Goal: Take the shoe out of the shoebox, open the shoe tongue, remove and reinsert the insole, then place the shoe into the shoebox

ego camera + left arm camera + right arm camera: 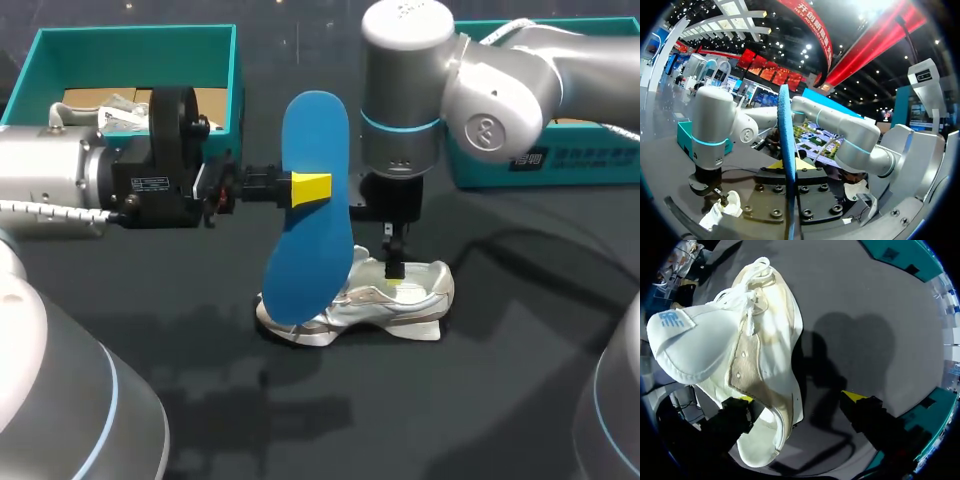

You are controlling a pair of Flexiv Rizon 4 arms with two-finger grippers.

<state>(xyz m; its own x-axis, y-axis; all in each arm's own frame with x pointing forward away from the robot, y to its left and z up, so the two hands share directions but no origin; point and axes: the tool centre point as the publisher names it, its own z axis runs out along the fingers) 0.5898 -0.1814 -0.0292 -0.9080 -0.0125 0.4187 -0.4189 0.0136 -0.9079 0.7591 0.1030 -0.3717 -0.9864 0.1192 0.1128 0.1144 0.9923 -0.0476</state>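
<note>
At the far left the open teal left box (60,50) sits at the table's back edge with packing paper in it. By that I judge it the shoebox, left open for the shoe's return.

The left arm reaches in level from the left. The left gripper (311,187) is clamped on the blue insole (305,260), its fingers pinching the two flat faces near the middle. The insole hangs clear of the table (500,400), on end and slightly tilted. Its lower end is in front of the shoe's left end; whether it touches I cannot tell. That pose suits feeding it back in end first. In the left wrist view the insole (785,150) shows edge-on between the fingers.

The silver-white shoe (400,305) stands on its sole mid-table, well apart from both boxes.

Above it the right arm points straight down. The right gripper (394,275) has its fingers spread wide. In the right wrist view one finger is inside the shoe (715,340) and the other outside over bare table, so it grips nothing. It probably is about to close on the shoe's side wall.

The teal right box (560,160) lies at the back right.
</note>
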